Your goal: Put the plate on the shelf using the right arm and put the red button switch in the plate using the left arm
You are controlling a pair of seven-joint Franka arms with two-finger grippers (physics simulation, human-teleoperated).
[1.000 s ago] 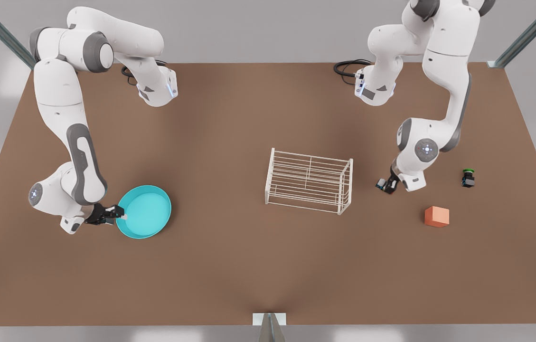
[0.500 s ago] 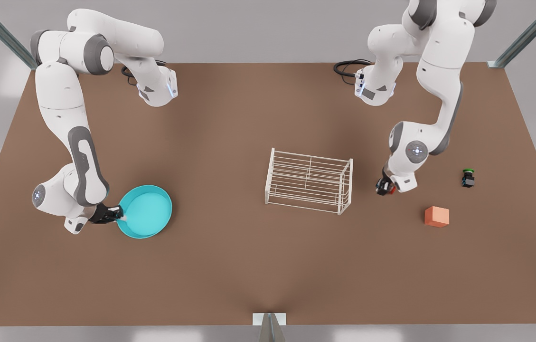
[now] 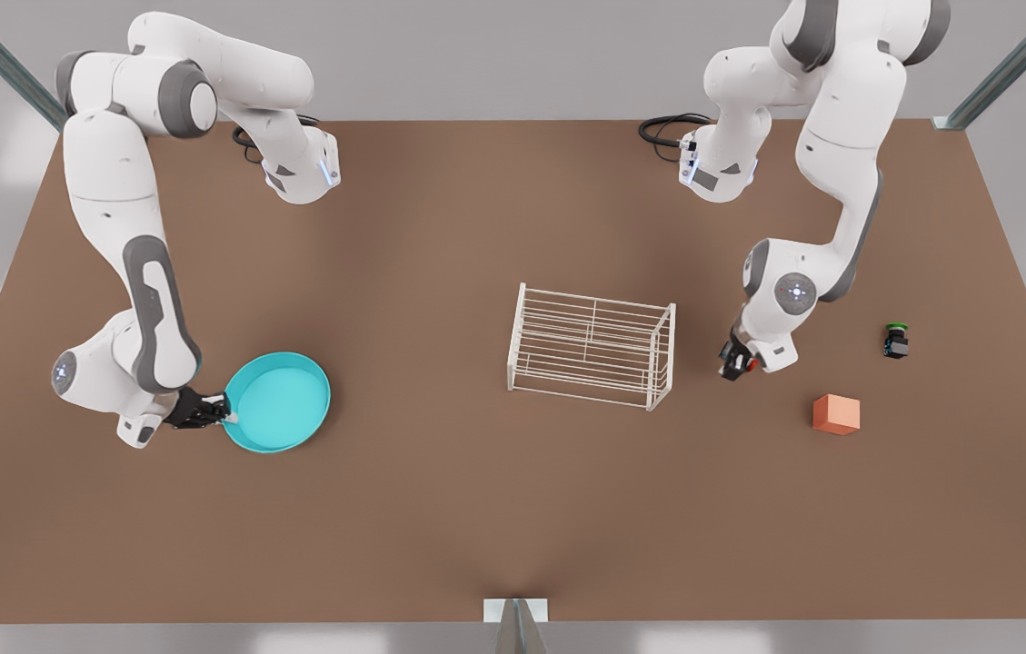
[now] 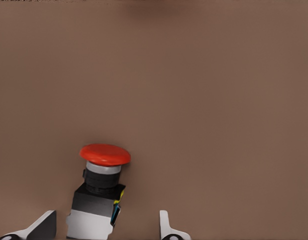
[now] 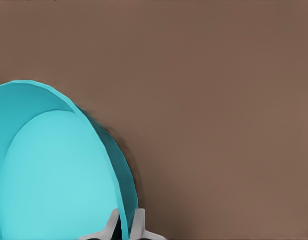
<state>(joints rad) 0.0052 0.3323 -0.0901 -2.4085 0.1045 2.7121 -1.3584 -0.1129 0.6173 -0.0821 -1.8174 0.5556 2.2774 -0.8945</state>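
The turquoise plate (image 3: 281,404) sits at the front view's left, and my right gripper (image 3: 226,418) is shut on its near rim. In the right wrist view the plate (image 5: 54,175) has its rim pinched at my right gripper (image 5: 126,225). The white wire shelf (image 3: 592,345) stands mid-table with nothing on its top. Just to its right is the red button switch (image 3: 752,364), with my left gripper (image 3: 738,361) over it. In the left wrist view the switch (image 4: 100,190) stands between my left gripper's (image 4: 106,225) open fingers, close to one and clear of the other.
A green-capped switch (image 3: 896,341) and an orange cube (image 3: 836,414) lie at the front view's right, beyond the left arm. Brown table stretches bare between the plate and the shelf.
The left arm's wrist has shifted a little toward the shelf, staying over the red button switch. The plate has edged slightly upward in the front view with the right gripper on its rim.
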